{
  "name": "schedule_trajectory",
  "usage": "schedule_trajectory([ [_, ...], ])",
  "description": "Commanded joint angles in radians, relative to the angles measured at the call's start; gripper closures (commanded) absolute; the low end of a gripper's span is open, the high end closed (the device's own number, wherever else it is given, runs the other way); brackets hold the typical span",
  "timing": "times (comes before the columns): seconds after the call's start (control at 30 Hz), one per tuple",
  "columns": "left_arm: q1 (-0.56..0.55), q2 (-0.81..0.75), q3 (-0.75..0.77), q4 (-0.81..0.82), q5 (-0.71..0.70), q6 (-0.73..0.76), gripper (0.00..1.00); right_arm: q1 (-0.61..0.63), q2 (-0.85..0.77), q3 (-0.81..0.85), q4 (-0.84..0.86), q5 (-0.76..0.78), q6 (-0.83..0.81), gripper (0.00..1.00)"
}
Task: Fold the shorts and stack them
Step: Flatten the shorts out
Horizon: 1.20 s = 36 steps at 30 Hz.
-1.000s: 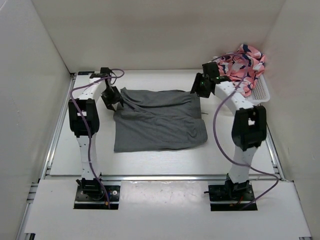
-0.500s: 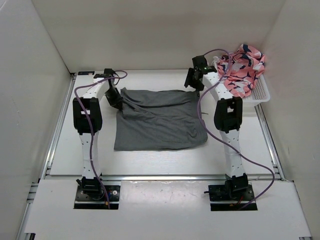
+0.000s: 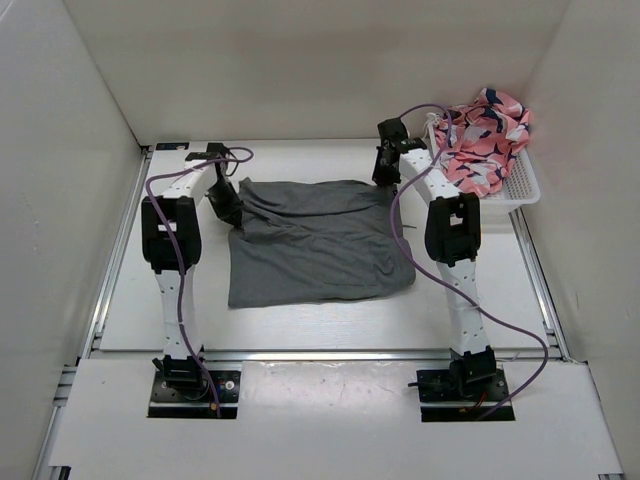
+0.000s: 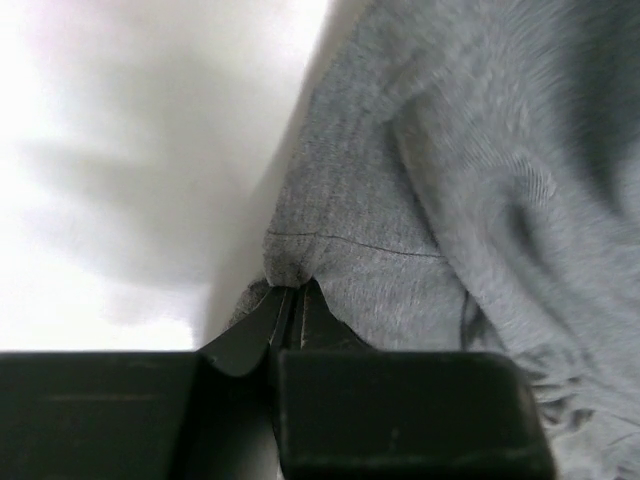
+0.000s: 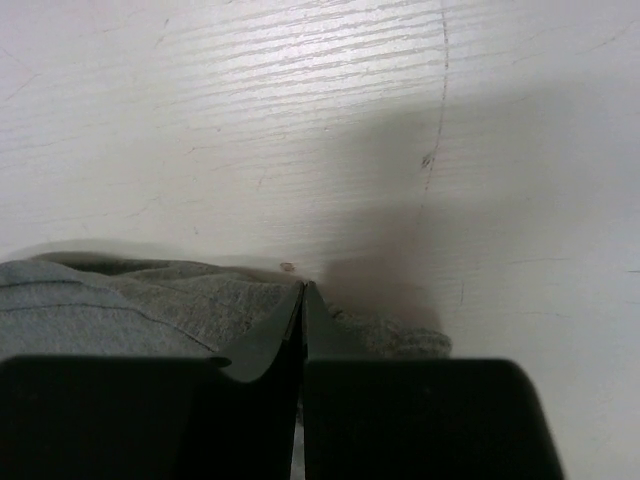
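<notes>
The dark grey shorts (image 3: 320,240) lie spread flat in the middle of the table, slightly rumpled along the far edge. My left gripper (image 3: 228,208) sits on their left edge, a little nearer than the far left corner. In the left wrist view it (image 4: 293,290) is shut, with a small fold of the shorts (image 4: 430,230) pinched at its tips. At the far right corner is my right gripper (image 3: 383,178). The right wrist view shows it (image 5: 303,290) shut on the edge of the shorts (image 5: 120,300), grey cloth bunched on both sides of the jaws.
A white basket (image 3: 525,185) holding pink patterned cloth (image 3: 485,135) stands at the back right, just beyond the right arm. White walls close in the table on three sides. Bare white tabletop (image 5: 300,120) lies beyond the shorts' far edge.
Both grippers have closed on the shorts, the right one on the far right corner and the left one on the left edge. The right arm swung left and came down onto the far right corner; the left gripper dropped slightly onto the left edge.
</notes>
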Motion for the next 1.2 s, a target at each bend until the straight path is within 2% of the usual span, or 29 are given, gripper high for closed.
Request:
schedule_trajectory([
  [0.0,0.005,-0.117,-0.066,0.002,-0.037,0.012,0.9,0.003,-0.028,-0.011,0.027,0.036,-0.027,1.0],
  [0.03,0.005,-0.13,-0.08,0.016,-0.037,0.021,0.9,0.003,-0.037,-0.011,0.027,0.036,-0.027,1.0],
  [0.07,0.005,-0.14,-0.091,0.016,-0.037,0.021,0.9,0.003,-0.047,-0.011,0.036,0.036,-0.039,0.65],
  [0.1,0.005,-0.14,-0.091,0.016,-0.028,0.021,0.9,0.003,-0.057,-0.02,0.05,0.036,-0.048,0.39],
  [0.17,0.005,-0.14,-0.091,0.016,-0.028,0.021,0.9,0.012,-0.086,-0.032,0.09,0.02,-0.074,0.16],
  [0.3,0.005,-0.131,-0.082,0.016,-0.017,0.021,0.9,0.055,-0.095,-0.034,0.114,-0.007,-0.154,0.15],
  [0.37,0.005,-0.131,-0.072,0.016,-0.008,0.021,0.9,0.068,-0.086,-0.022,0.115,-0.027,-0.204,0.15],
  [0.53,0.005,-0.131,-0.063,0.016,-0.008,0.021,0.9,0.091,-0.086,-0.055,0.13,-0.11,-0.254,0.24],
  [0.63,0.005,-0.131,-0.063,0.016,-0.008,0.021,0.9,0.091,-0.086,-0.069,0.142,-0.138,-0.278,0.24],
  [0.7,0.005,-0.131,-0.063,0.016,0.001,0.021,0.9,0.091,-0.077,-0.08,0.151,-0.147,-0.297,0.28],
  [0.73,0.005,-0.131,-0.063,0.016,0.001,0.021,0.9,0.091,-0.077,-0.08,0.151,-0.124,-0.297,0.37],
  [0.8,0.005,-0.131,-0.063,0.016,0.001,0.021,0.9,0.091,-0.04,-0.048,0.151,-0.104,-0.297,0.47],
  [0.83,0.005,-0.131,-0.063,0.016,0.001,0.03,0.9,0.091,-0.026,-0.032,0.142,-0.095,-0.297,0.61],
  [0.93,0.005,-0.159,-0.072,0.016,0.012,0.03,0.9,0.07,0.031,0.052,0.119,-0.081,-0.277,0.85],
  [0.97,0.005,-0.168,-0.083,0.016,0.012,0.03,0.9,0.07,0.04,0.07,0.119,-0.081,-0.277,1.0],
  [1.17,0.005,-0.272,-0.196,0.016,0.032,0.061,0.9,0.061,0.049,0.115,0.139,-0.06,-0.199,1.0],
])
